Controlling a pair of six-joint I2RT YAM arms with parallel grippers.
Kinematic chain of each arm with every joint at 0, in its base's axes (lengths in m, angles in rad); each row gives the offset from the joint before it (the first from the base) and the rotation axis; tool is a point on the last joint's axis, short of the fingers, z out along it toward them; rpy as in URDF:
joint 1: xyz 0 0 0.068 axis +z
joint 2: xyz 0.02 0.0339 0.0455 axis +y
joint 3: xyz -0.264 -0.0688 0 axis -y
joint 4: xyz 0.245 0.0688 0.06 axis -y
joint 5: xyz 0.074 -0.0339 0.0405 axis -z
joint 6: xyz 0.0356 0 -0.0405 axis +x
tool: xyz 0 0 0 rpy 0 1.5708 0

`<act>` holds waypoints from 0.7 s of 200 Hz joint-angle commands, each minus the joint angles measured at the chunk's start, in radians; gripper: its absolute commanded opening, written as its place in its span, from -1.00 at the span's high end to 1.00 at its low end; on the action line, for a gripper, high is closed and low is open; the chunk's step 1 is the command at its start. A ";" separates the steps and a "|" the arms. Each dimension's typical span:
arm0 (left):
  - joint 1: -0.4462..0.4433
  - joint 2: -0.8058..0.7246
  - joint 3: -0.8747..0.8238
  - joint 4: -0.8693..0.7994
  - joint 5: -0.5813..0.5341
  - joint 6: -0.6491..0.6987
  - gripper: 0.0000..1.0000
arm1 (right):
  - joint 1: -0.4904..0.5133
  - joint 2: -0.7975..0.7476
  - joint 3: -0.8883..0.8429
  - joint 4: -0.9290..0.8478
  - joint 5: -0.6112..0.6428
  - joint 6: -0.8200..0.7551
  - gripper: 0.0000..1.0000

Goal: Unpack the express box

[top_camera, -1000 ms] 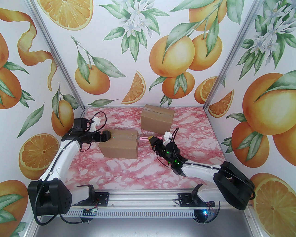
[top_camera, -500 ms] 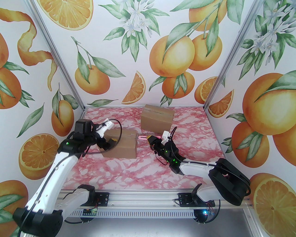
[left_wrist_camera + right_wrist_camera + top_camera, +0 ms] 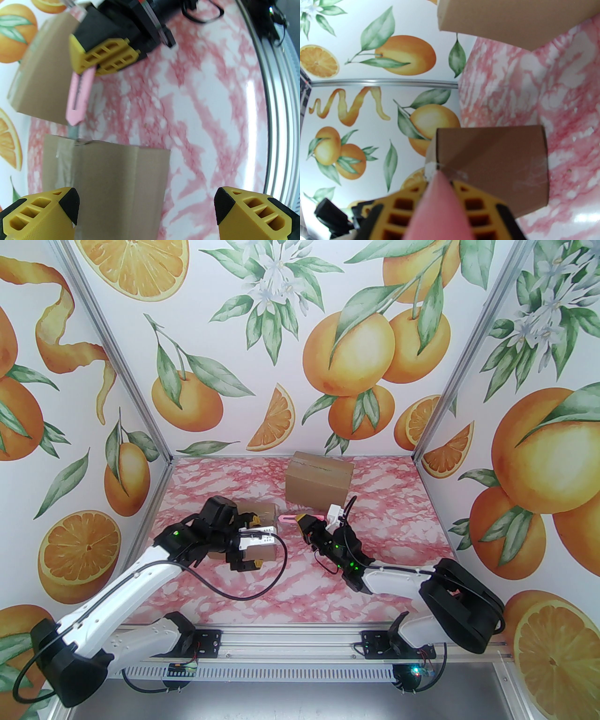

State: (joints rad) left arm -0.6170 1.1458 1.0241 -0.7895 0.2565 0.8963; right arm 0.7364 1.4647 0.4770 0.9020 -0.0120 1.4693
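Jaws of the left gripper stand wide apart over the express box. One yellow finger is above the box's top beside the clear tape, and the other is out past the box's side, over the table. Whether either finger touches the cardboard cannot be told.

Jaws of the right gripper are clamped on the handle of a pink box cutter, just to the right of the box. From the left wrist camera, the cutter's grey blade meets the taped seam at the box's end edge.

A second cardboard box, closed, sits behind and to the right of the express box, apart from it.

Both boxes rest on a glossy tabletop printed with pink-and-white marbling. Behind and to either side of the express box rise walls papered with oranges, slices, peel, leaves and white blossom, joined at the corners by aluminium posts. In front of the box, an aluminium rail carries both arm bases.
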 commanded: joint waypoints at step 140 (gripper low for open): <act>-0.017 0.198 -0.005 0.326 -0.285 -0.084 -0.90 | -0.003 0.056 0.063 0.033 -0.133 0.020 1.00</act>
State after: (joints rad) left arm -0.6365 1.3285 1.0225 -0.5610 0.0235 0.8612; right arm 0.7303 1.5280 0.5121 0.9436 -0.0853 1.4879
